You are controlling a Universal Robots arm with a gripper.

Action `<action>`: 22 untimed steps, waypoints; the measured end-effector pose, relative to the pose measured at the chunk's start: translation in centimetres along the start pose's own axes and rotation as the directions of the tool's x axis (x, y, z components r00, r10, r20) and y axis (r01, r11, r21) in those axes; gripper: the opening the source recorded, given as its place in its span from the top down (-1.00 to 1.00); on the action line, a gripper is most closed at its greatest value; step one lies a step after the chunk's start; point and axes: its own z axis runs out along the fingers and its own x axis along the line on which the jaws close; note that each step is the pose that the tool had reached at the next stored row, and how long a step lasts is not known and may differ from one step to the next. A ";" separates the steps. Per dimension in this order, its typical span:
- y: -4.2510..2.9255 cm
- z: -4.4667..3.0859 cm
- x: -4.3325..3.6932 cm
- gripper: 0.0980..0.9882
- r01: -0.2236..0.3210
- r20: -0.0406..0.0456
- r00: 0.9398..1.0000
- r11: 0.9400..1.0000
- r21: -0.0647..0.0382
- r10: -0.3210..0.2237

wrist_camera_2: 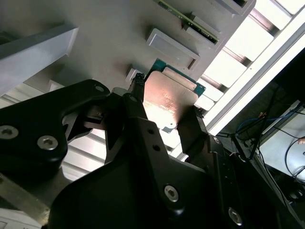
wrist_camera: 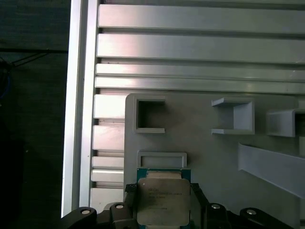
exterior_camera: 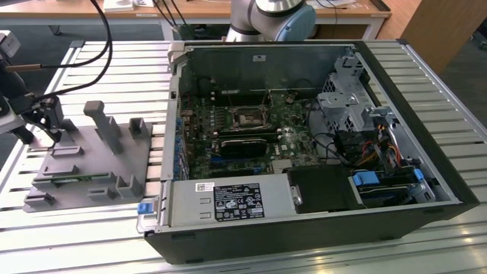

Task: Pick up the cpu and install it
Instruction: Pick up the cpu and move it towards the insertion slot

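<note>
Black fingers (wrist_camera_2: 143, 129) of the gripper (wrist_camera_2: 165, 98) close against two opposite edges of the cpu (wrist_camera: 163, 200), gripping it at the grey fixture plate (exterior_camera: 99, 165). That plate lies on the slatted table (exterior_camera: 76, 63), at the exterior view's left of the open computer case (exterior_camera: 426, 131).

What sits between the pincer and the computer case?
In the exterior view, upright grey fixture blocks on the fixture plate stand between the pincer, closed on the cpu, and the computer case.

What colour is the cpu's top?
The cpu is silver-grey on top, clearest in the first wrist view.
</note>
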 end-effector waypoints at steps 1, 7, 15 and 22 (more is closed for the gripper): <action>0.00 -0.03 0.00 0.03 0.000 0.000 1.000 1.000 0.000 0.000; 0.01 -0.13 0.00 0.03 0.000 0.000 1.000 1.000 0.000 0.000; 0.01 -0.27 0.00 0.03 0.000 0.000 1.000 1.000 0.000 0.000; 0.02 -0.39 0.00 0.03 0.000 0.000 1.000 1.000 0.000 0.000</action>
